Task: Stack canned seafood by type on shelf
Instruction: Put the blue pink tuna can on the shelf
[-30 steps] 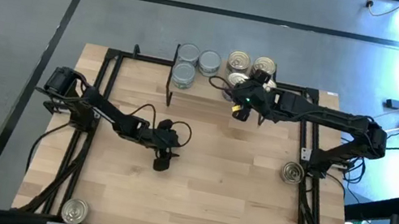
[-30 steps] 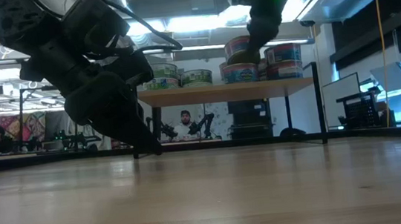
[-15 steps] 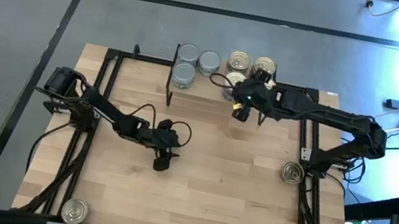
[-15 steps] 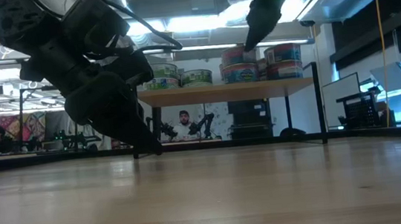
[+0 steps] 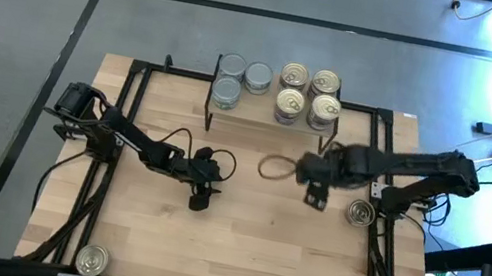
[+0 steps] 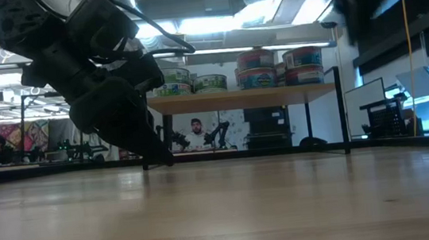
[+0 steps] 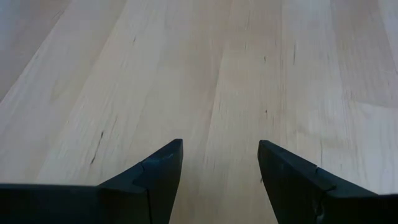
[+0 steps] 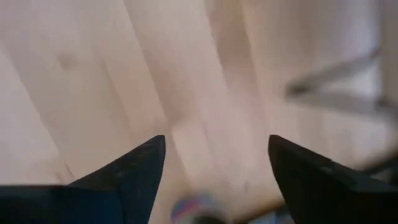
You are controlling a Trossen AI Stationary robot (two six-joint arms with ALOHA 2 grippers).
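Observation:
The shelf (image 5: 257,105) stands at the table's far edge. On its left part are three silver-topped cans (image 5: 232,66). On its right part are several gold-topped cans (image 5: 294,76), stacked two high in the low view (image 6: 257,67). My right gripper (image 5: 317,200) hangs open above the bare table, in front of the shelf's right end and pointing down, with nothing between its fingers (image 8: 217,162). A loose can (image 5: 361,213) stands on the table just to its right. My left gripper (image 5: 199,203) waits open, low over the table's middle, with nothing between its fingers (image 7: 221,162).
Another loose can (image 5: 92,259) stands at the near left corner. Black frame rails (image 5: 124,137) run along both sides of the table. Bare wood lies between the two grippers and toward the near edge.
My right gripper has drawn away from the gold-topped cans on the shelf. It has swung toward the table's near right and tipped to point more steeply down. The cans stay stacked on the shelf.

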